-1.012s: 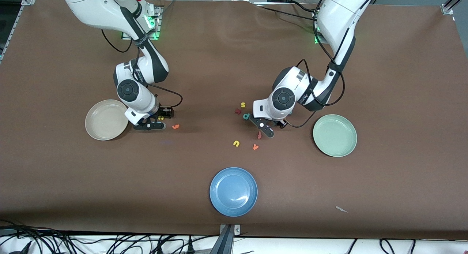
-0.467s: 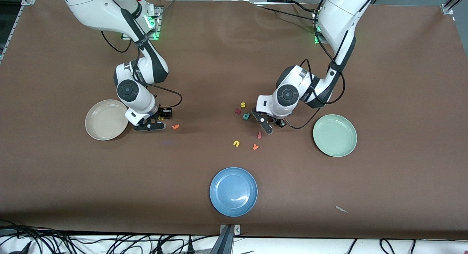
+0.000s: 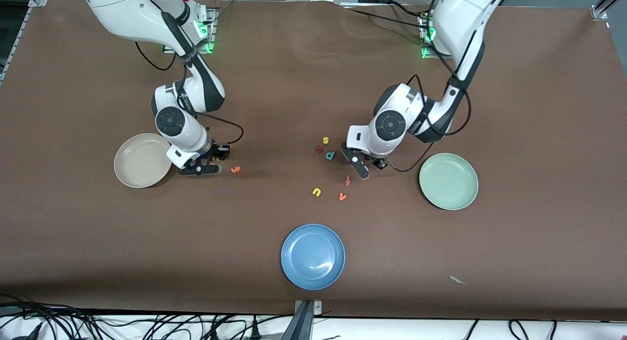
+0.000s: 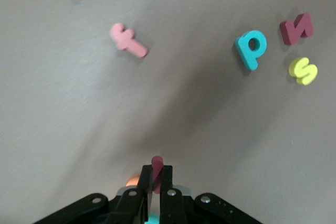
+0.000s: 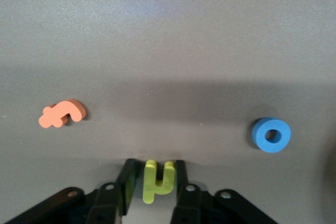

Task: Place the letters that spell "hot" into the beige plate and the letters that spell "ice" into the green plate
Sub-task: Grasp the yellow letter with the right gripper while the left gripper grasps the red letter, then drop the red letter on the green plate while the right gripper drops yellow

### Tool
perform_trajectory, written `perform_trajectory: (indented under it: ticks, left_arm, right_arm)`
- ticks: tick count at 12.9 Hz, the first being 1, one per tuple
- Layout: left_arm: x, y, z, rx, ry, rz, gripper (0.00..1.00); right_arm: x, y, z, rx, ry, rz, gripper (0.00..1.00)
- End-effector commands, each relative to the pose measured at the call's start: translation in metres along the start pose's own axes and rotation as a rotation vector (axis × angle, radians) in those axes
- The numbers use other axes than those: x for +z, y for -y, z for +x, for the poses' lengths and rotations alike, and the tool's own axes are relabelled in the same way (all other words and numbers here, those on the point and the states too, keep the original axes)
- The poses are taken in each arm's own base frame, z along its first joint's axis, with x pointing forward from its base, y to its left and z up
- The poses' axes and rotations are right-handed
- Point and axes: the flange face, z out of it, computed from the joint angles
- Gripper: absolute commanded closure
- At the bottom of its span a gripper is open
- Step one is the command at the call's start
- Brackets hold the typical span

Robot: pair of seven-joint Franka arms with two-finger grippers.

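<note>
**The left gripper has just closed on a first letter**

Within the last second the left gripper pinched shut. The left gripper (image 4: 154, 182), low over the tabletop (image 3: 514, 85) beside the teal p (image 4: 251, 49), now clamps the dark red i (image 4: 156, 169); it has also shifted slightly toward the green plate (image 3: 448, 181). The right gripper (image 5: 155, 182), beside the beige plate (image 3: 142, 159), is still closing on the yellow h (image 5: 158, 180). The blue o (image 5: 272, 135) and orange t (image 5: 62, 113) lie loose nearby. Both plates are empty; lifting seems next.
</note>
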Motion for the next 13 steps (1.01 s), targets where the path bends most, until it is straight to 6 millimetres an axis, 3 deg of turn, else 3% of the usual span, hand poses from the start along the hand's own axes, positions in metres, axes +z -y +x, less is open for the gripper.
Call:
perform_trajectory:
  ticks: [1, 4, 7, 9, 10, 13]
  left_arm:
    - [-0.039, 0.045, -0.034, 0.026, 0.014, -0.019, 1.0]
    - [-0.043, 0.125, -0.081, 0.064, -0.011, -0.027, 1.0]
    - [-0.029, 0.183, -0.11, 0.078, 0.042, 0.044, 1.0]
    - [-0.014, 0.203, -0.125, 0.047, 0.043, 0.037, 0.96]
    - [-0.005, 0.207, -0.129, 0.037, 0.049, 0.024, 0.87]
    - [0.01, 0.213, -0.131, 0.029, 0.034, 0.024, 0.66]
  right_arm:
    - [0.006, -0.001, -0.008, -0.013, 0.014, 0.006, 0.72]
    - [0.004, -0.001, -0.008, -0.002, 0.013, 0.006, 0.89]
    - [-0.025, 0.0, -0.001, 0.014, 0.004, 0.009, 0.91]
    - [-0.064, -0.012, 0.01, 0.03, 0.05, -0.01, 0.91]
    - [-0.086, -0.024, 0.018, 0.046, 0.073, -0.022, 0.91]
    - [-0.132, -0.083, 0.033, 0.028, 0.137, -0.047, 0.91]
